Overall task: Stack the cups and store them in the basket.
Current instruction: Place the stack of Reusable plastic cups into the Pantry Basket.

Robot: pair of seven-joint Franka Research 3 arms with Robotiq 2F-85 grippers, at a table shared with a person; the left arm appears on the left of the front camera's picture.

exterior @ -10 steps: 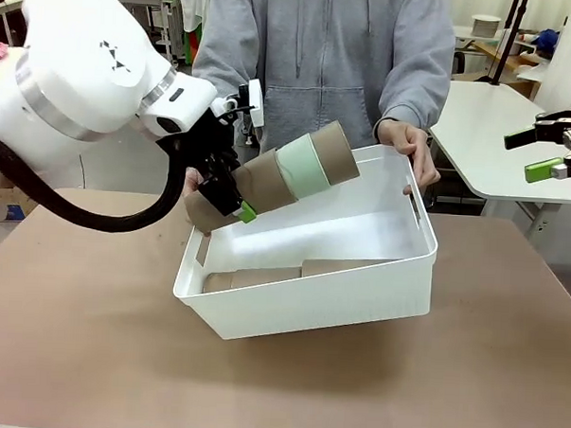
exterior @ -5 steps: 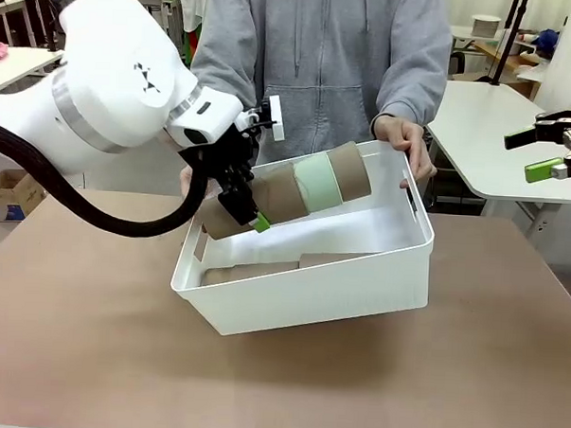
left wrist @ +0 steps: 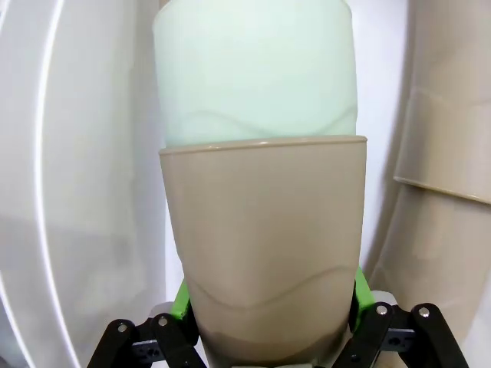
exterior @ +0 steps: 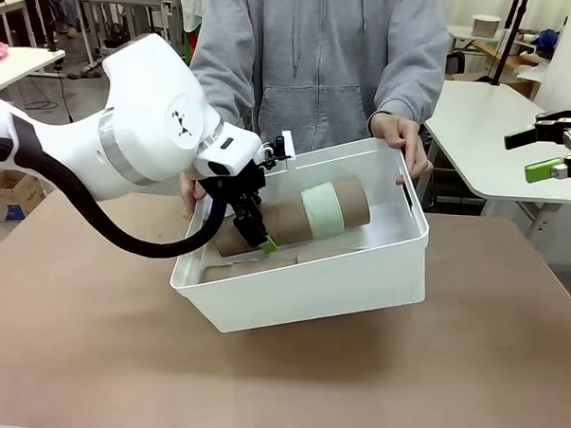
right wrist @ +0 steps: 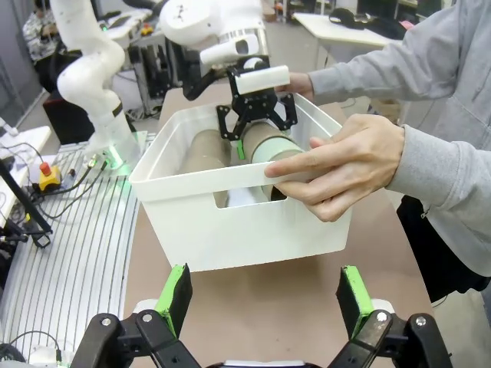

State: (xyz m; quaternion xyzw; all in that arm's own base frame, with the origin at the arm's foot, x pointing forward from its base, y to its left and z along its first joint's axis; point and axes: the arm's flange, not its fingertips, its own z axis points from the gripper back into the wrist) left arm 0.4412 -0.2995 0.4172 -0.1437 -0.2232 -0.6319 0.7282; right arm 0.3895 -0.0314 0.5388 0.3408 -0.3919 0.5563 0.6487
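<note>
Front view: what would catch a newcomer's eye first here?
The left gripper, shut on a stack of cups lying on its side with one mint cup among the tan ones, low inside the white basket above mid-table. A person's hands grip the basket's far rim. The right gripper hangs open, off to the right.

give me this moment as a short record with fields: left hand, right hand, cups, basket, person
left hand: left hand shut on the stack of cups, holding it lengthwise inside the basket
right hand: right hand open, holding nothing, off to the side of the basket
cups: the stack is tan with one mint green cup in it; more tan cups lie on the basket floor beside it
basket: white basket held above the table
person: person's hand grips the basket's rim
</note>
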